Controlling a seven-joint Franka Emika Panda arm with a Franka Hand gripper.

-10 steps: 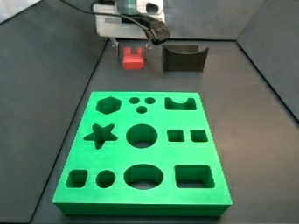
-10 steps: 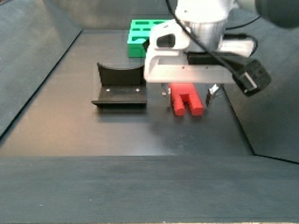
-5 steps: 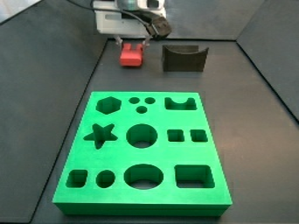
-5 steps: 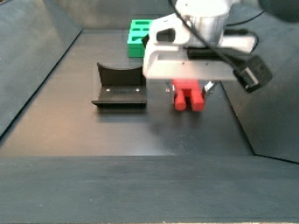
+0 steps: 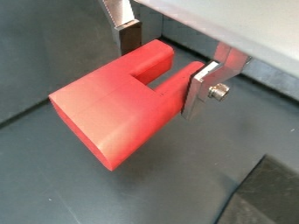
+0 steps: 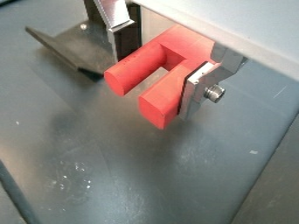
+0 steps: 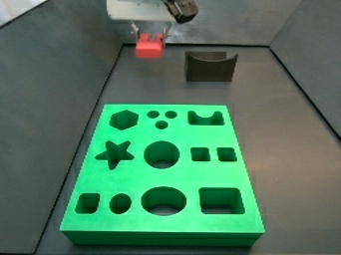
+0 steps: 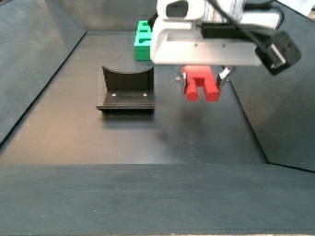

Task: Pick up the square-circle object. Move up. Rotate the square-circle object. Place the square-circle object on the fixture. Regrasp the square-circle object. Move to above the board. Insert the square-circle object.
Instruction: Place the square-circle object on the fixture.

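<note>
The square-circle object is a bright red forked block, seen in both wrist views (image 5: 117, 105) (image 6: 158, 74) and in both side views (image 7: 150, 44) (image 8: 202, 84). My gripper (image 5: 163, 61) (image 6: 162, 54) (image 7: 150, 35) (image 8: 202, 70) is shut on it, one silver finger on each outer side, and holds it lifted above the dark floor. The fixture (image 7: 208, 66) (image 8: 125, 89), a dark blocky holder with a curved notch, stands beside the gripper and lower. The board (image 7: 163, 174) is a large green slab with cut-out holes, near the front in a side view, and its end shows behind the gripper (image 8: 144, 39).
Dark side walls (image 7: 67, 90) (image 8: 37, 83) slope along the floor. The fixture also shows in a wrist view (image 6: 76, 52) close to the held block. A dark corner shape (image 5: 263, 197) lies at the edge of a wrist view.
My gripper has risen with the red block in it; the block has left the floor. The fixture and the board have not moved.
</note>
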